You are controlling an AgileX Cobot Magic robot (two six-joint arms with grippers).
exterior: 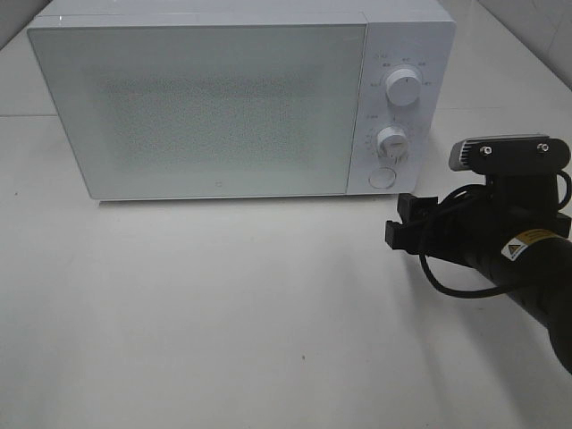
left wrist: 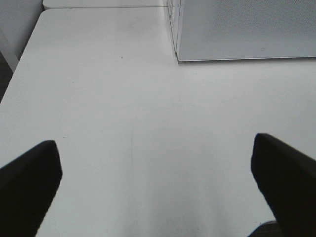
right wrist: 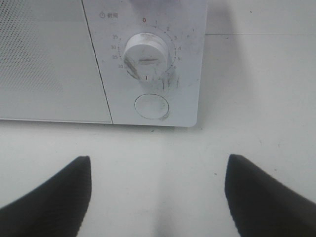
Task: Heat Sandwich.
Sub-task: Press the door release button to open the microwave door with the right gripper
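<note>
While my right gripper hangs just in front of the control panel with its jaws wide apart and nothing between them, my left gripper is fully spread and empty too. It sits over bare table, outside the high view.

Going outward, there's the round button, the timer knob just above it, and the upper knob.

Risk: the button and timer knob sit close together, so a low approach could press the button and probably pop the door. Wide jaws might also slip on the knob.

The microwave is shut and its window is dotted and opaque. No sandwich is visible anywhere; it's likely inside, but I can't confirm that. The timer knob is smudged but the markings around it are readable.
</note>
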